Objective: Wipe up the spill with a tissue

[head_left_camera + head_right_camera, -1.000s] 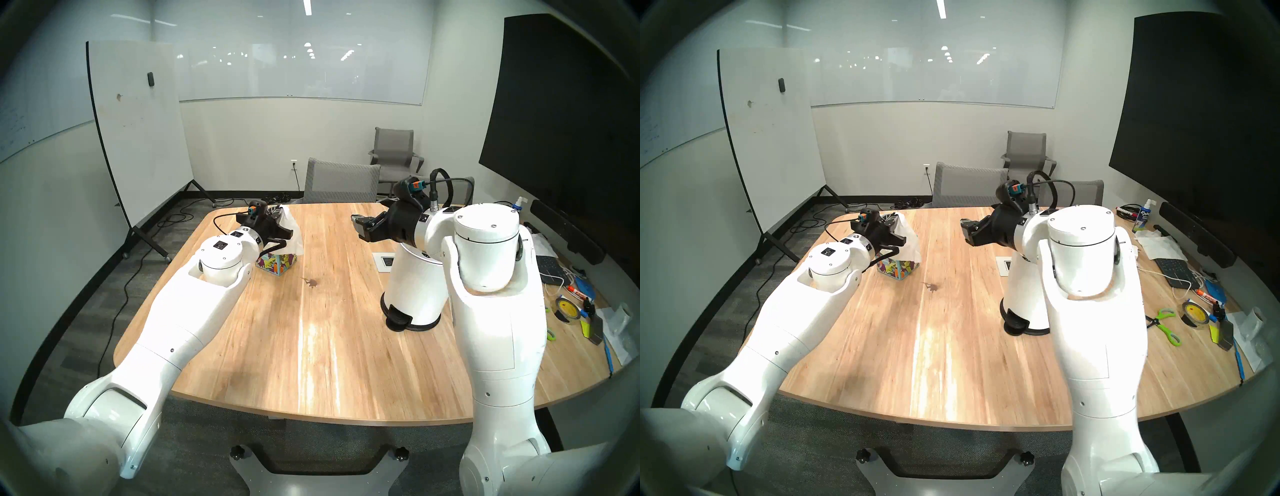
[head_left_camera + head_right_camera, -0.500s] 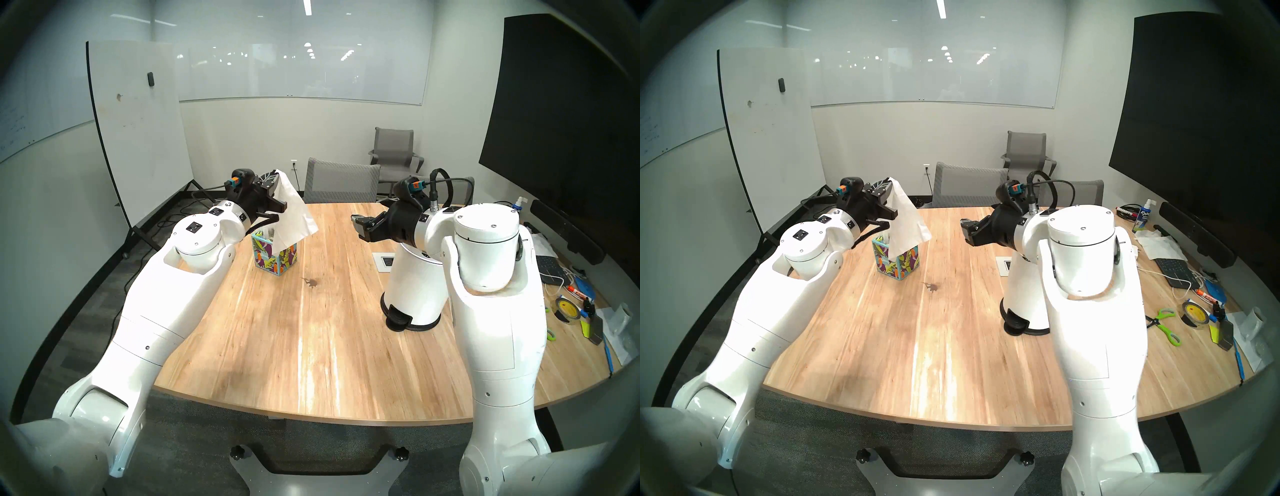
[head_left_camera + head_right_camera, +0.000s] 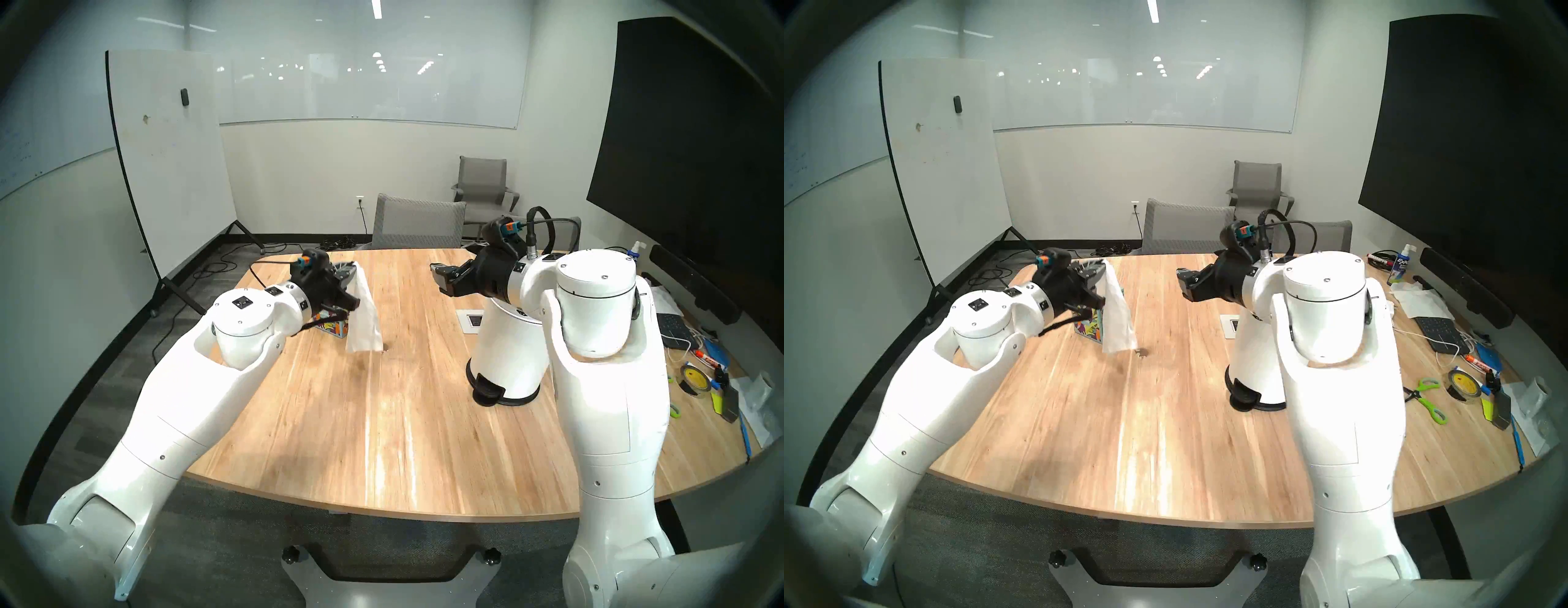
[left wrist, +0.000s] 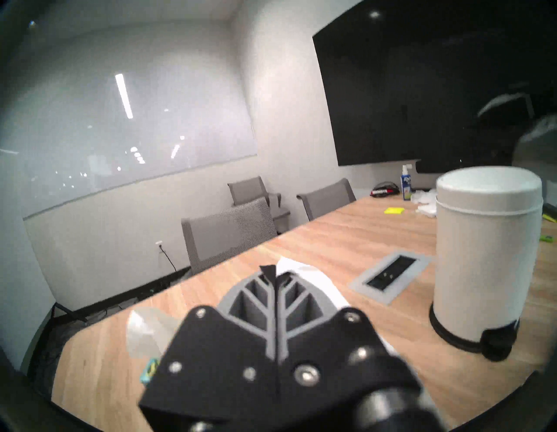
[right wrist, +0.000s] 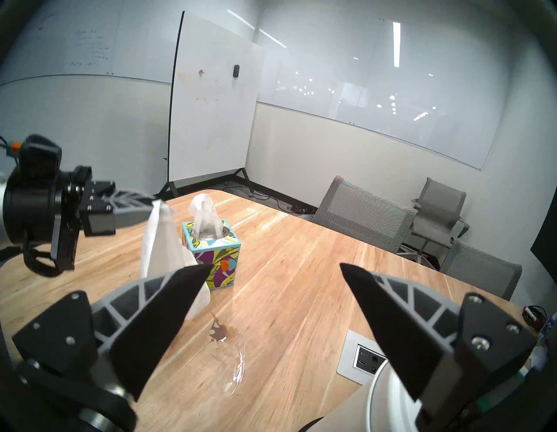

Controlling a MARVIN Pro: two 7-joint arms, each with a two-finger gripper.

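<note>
My left gripper (image 3: 353, 271) is shut on the top corner of a white tissue (image 3: 365, 318), which hangs down in a long fold. Its lower edge sits close to the wooden table (image 3: 382, 424), just left of the dark brown spill (image 3: 1142, 352). In the right wrist view the spill (image 5: 218, 330) lies just to the right of the tissue's lower end. In the left wrist view the left gripper (image 4: 275, 271) has its fingers pressed together with the tissue (image 4: 313, 280) trailing off to one side. My right gripper (image 3: 439, 276) hovers open and empty over the table's right half.
The toucan-print tissue box (image 5: 215, 256), with another sheet sticking up, stands behind the hanging tissue. A white pedal bin (image 3: 505, 352) stands under my right arm, next to a socket plate (image 3: 471, 320). Tape, scissors and markers (image 3: 1463, 382) lie at the right edge. Grey chairs (image 3: 418, 225) line the far side.
The left gripper pulled the tissue up and clear of the box, then carried it right and down beside the spill. The right arm has not moved.
</note>
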